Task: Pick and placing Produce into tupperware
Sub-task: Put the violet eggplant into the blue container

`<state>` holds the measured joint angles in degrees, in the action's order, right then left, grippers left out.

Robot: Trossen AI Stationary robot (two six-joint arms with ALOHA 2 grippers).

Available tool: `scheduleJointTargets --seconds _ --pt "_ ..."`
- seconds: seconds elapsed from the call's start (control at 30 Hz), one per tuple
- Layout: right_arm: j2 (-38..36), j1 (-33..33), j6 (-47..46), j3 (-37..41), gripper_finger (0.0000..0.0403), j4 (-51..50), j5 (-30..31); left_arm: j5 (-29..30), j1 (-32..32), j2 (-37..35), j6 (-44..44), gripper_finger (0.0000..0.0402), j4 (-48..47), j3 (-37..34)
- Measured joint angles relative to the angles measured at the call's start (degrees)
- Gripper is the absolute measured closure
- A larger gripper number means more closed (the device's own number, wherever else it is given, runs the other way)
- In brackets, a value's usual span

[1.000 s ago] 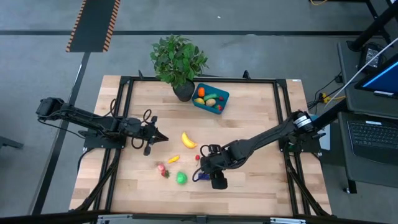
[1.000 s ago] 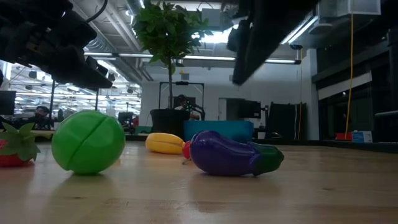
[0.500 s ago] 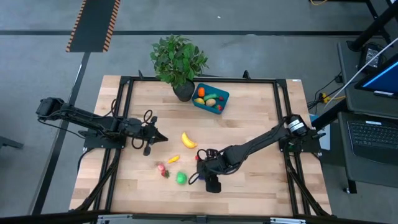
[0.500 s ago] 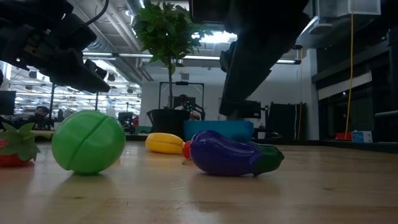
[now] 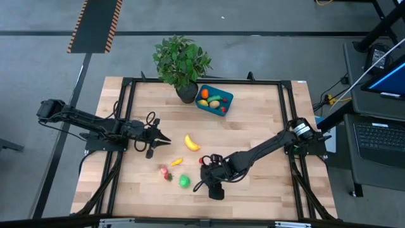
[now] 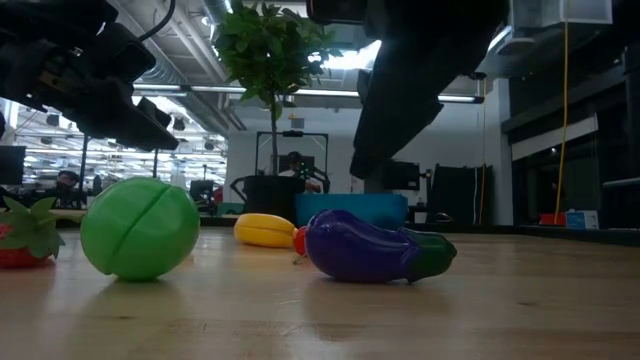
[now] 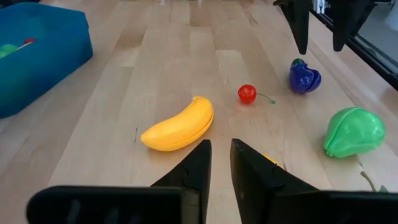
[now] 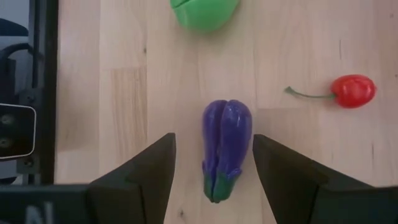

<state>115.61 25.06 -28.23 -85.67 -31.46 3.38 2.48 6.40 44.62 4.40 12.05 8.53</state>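
From above, the wooden table [image 5: 266, 120] carries the teal tupperware [image 5: 214, 101] toward twelve o'clock, just beside a potted plant [image 5: 181, 61], with orange, green, yellow and red pieces already inside it. The rest of the produce lies loose nearer six o'clock: a yellow banana [image 5: 192, 142], a small orange-yellow piece [image 5: 176, 162], a strawberry [image 5: 165, 172] and a green fruit [image 5: 184, 181]. The left tool [image 5: 166, 140] hangs toward nine o'clock of the banana; the right tool [image 5: 201, 179] reaches in from three o'clock and sits over the spot just beside the green fruit. In the low view, the purple eggplant [image 6: 375, 248] lies on its side on the table with the right arm dark above it, clear of it; the green fruit stands well apart from it, and the banana and the tupperware lie farther back. In the left wrist view, the left tool's fingers [image 7: 196, 167] stand a narrow gap apart with nothing between them, pointing past the banana toward a red cherry [image 7: 247, 94]. In the right wrist view, the right tool's fingers [image 8: 152, 169] are spread wide on either side of the eggplant, not touching it, with the cherry off to one side.
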Motion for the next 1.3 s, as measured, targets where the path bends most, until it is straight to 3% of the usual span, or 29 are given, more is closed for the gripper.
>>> scheduleJointTargets --seconds 0.67,1.3 --pt "0.4 2.9 -4.5 0.0 0.0187 1.9 3.9 0.0 0.0 0.0 0.0 0.0311 0.0 0.0" --pt "4.0 2.9 -4.4 0.0 0.0187 -1.3 6.1 0.0 0.0 0.0 0.0 0.0306 -0.1 0.0"
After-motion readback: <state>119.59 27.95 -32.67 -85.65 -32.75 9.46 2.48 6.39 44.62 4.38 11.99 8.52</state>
